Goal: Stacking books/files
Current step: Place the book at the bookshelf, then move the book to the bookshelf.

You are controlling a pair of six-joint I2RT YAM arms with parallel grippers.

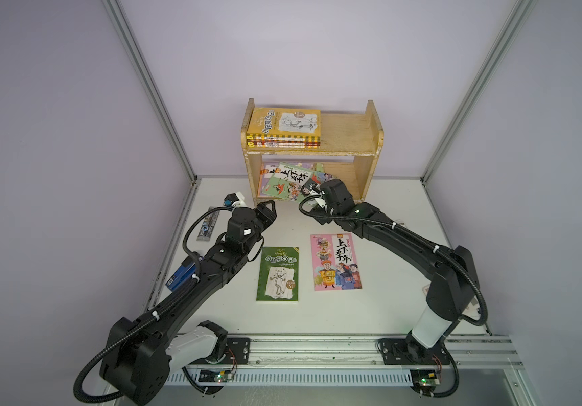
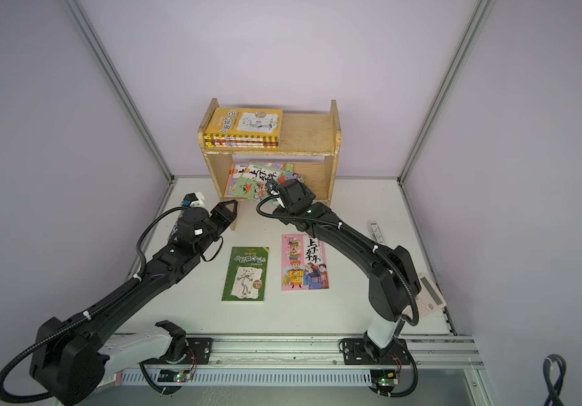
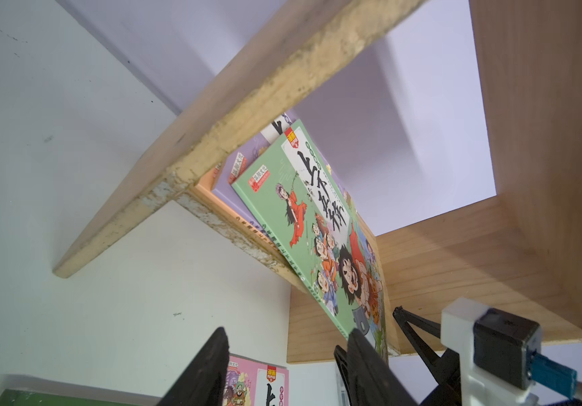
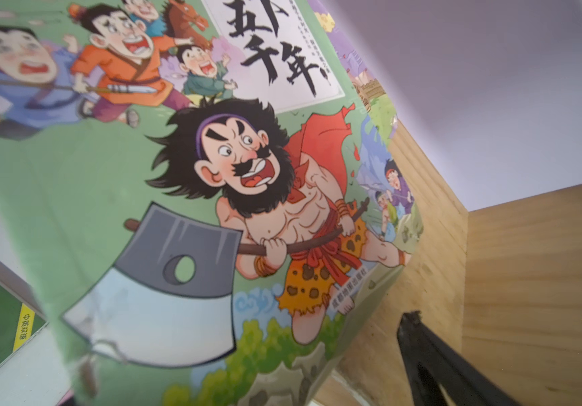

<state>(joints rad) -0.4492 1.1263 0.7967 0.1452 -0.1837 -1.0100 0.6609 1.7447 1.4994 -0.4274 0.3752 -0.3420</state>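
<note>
Both jaws released; green cartoon book [image 1: 282,182] lies just beside right jaws.

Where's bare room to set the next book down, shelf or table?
Upper shelf: bare right of the yellow stack. Table: bare between the green book, the pink book and the front rail. Lower shelf is crowded: the skewed green cartoon book overhangs its edge, with the right gripper at its corner.
</note>
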